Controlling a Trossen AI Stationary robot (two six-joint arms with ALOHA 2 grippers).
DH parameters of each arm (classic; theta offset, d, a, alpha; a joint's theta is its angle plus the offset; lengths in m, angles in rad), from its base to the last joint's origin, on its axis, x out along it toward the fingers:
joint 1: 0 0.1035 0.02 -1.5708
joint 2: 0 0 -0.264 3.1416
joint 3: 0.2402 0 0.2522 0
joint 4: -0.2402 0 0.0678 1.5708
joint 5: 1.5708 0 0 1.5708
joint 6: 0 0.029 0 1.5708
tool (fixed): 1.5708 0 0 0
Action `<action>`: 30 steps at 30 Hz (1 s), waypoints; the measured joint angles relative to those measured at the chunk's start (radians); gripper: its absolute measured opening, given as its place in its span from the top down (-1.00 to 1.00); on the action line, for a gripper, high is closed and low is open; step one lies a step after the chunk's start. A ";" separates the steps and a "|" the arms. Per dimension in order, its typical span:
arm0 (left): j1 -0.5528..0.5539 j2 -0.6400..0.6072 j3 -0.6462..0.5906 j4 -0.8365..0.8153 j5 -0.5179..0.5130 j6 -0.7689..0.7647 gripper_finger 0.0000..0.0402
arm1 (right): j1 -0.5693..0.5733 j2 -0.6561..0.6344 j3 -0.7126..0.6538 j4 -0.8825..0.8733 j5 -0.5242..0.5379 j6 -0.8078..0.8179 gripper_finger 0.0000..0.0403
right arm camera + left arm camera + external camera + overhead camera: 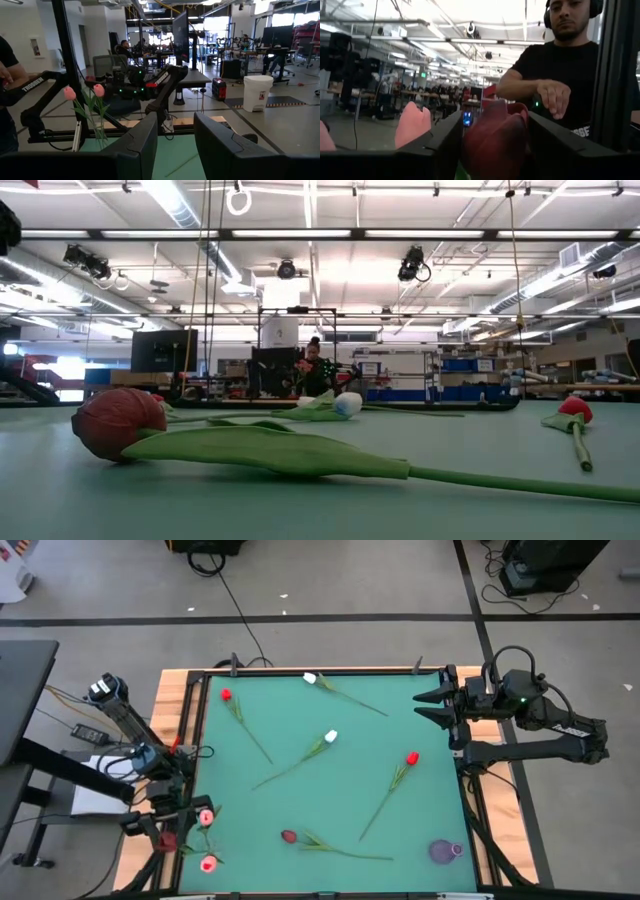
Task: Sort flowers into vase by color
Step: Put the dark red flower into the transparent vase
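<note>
Five tulips lie flat on the green mat: a red tulip (226,694) at the far left, a white tulip (310,678) by the far edge, a white tulip (331,737) in the middle, a red tulip (412,757) to the right, and a dark red tulip (289,836) (115,423) near the front. Two pink tulips (206,817) (99,90) stand upright on the mat's near left corner; what holds them is hidden. My left gripper (163,833) (495,150) is beside them, open, with another dark red tulip head (495,135) between its fingers. My right gripper (422,706) (175,135) waits open at the right edge. My left gripper has the dark red tulip's head (492,127) standing between its two open fingers, with a bit of green below it. I cannot tell whether either finger touches it, and the stem is hidden below the fingers.
A small purple vase (445,851) stands on the mat's near right corner. A black frame (200,740) runs round the mat. A person (560,65) stands just beyond the left arm, one hand raised. Bare mat lies between the scattered tulips.
</note>
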 joint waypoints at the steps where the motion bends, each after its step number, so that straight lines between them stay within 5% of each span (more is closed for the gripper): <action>1: 0.000 -0.011 0.012 -0.038 0.000 0.002 -0.10 | 0.000 0.000 0.000 0.000 0.000 0.000 0.32; 14: 0.000 -0.132 0.391 -0.837 -0.016 0.180 -0.27 | 0.000 0.000 0.000 0.000 0.000 0.000 0.32; 21: 0.069 -0.103 0.624 -1.227 -0.328 0.167 -0.25 | 0.000 0.000 0.000 0.000 0.000 0.000 0.32; 26: 0.218 -0.051 0.684 -1.305 -0.549 0.111 -0.20 | 0.000 0.000 0.000 0.000 0.000 0.000 0.32; 30: 0.380 0.019 0.688 -1.317 -0.590 0.069 -0.18 | 0.000 0.000 0.000 0.000 0.000 0.000 0.32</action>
